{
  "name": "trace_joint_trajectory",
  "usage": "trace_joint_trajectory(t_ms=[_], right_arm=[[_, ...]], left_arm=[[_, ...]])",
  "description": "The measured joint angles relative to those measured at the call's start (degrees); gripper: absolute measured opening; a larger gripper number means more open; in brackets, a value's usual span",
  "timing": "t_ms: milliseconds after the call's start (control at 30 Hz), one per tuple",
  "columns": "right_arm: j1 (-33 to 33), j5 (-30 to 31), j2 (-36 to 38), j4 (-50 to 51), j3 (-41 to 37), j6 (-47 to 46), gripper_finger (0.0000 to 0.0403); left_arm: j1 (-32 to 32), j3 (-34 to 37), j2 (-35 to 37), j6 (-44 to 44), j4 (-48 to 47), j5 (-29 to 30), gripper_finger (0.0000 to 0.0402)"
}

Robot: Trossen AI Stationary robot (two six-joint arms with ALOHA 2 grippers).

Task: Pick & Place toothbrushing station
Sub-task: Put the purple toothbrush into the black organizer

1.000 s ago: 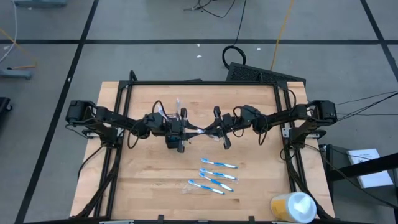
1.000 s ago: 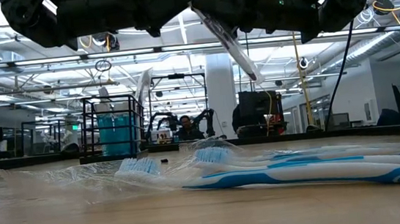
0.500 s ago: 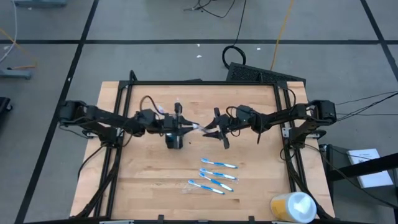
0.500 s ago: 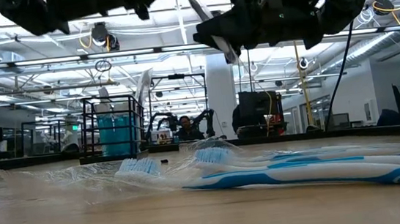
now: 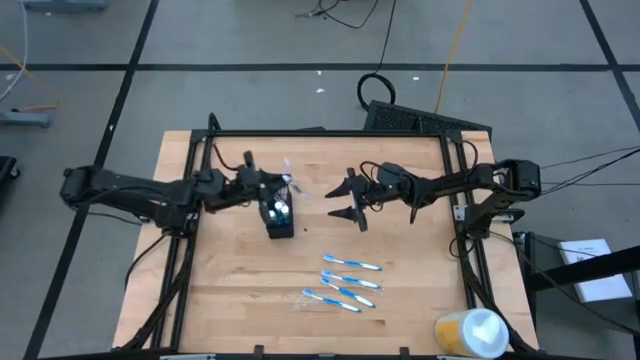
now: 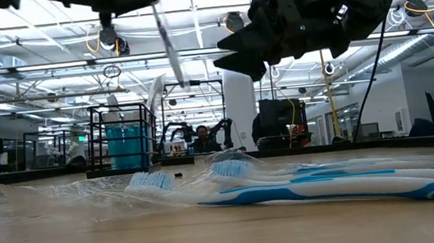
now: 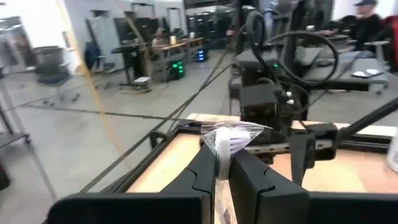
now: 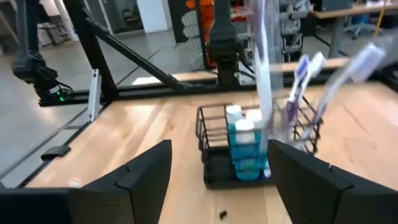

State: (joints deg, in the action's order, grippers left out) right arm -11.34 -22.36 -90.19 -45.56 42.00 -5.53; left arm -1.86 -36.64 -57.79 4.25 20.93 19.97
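High view: left gripper clamps wrapped toothbrush over holder; right gripper spread, empty. Best lower brush upright, slow, w/o snagging mesh.

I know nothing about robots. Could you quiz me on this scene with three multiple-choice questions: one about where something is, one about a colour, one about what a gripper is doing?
1. Where are the little tubes?
A. Lying flat on the table
B. Standing in the black mesh holder
C. Inside the yellow container

2. What colour are the toothbrushes lying on the table?
A. Red and black
B. Green
C. Blue and white

3. Which gripper holds a toothbrush?
A. The left
B. The right
C. Neither

Answers:
1 B: the tubes stand upright inside the black mesh holder.
2 C: the loose toothbrushes have blue-and-white handles.
3 A: the left gripper has its jaws closed on a wrapped toothbrush, while the right gripper is open and empty.
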Motion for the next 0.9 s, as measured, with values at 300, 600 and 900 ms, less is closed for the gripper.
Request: trace_joint_trajectory(t_ms=[300,600,900], right_arm=[[-0.34,-0.24,0.00,3.80,0.00,0.57,0.0255],[-2.39,-0.24,7.15,14.56,-0.02,1.57,0.0257],[-2.57,-0.23,13.36,17.13,-3.49,1.69,0.0254]], left_arm=[[-2.58,0.02,7.33,-2.95,-9.66,14.43,0.0031],[-2.61,0.02,10.66,-10.17,-20.14,16.15,0.0028],[-2.02,0.04,10.13,-10.60,-21.18,19.57,0.0019]])
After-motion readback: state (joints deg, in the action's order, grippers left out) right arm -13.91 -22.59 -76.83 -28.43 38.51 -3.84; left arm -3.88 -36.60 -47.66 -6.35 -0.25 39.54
